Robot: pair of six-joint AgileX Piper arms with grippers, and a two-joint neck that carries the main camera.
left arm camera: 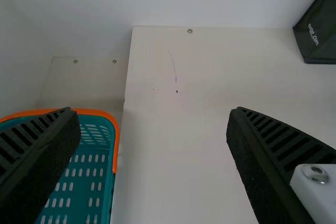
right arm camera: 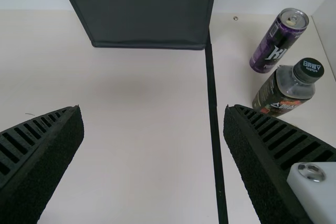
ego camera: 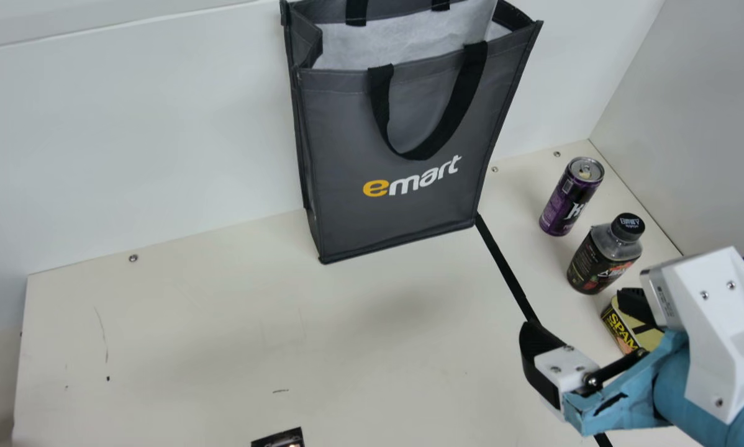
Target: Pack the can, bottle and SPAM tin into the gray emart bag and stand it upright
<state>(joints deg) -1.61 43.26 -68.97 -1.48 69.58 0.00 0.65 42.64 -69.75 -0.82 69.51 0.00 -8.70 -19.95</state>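
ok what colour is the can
The can is mostly purple, with a silver top; clearest in main view.

Observed: matt cloth on bag point(ego camera: 347, 130); glossy metal on can point(ego camera: 560, 205); smooth, clear plastic on bottle point(ego camera: 620, 248); plastic on basket point(left arm camera: 115, 140); smooth finish on table point(ego camera: 210, 335).

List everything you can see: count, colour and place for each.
Emart bag: 1, gray, upright at the table's rear
Handles: 2, black, on the bag
Lining or sheet: 1, white, inside the bag
Can: 1, purple, upright right of the bag
Bottle: 1, dark with black cap, between can and tin
SPAM tin: 1, yellow and black, partly behind the right arm
Strip: 1, black, running forward from the bag
Basket: 1, teal, orange rim, beside the table
Table: 1, cream, under the bag
Unclear piece: 1, black, main view's bottom edge
End effectors: 2, black, open; left and right above the table
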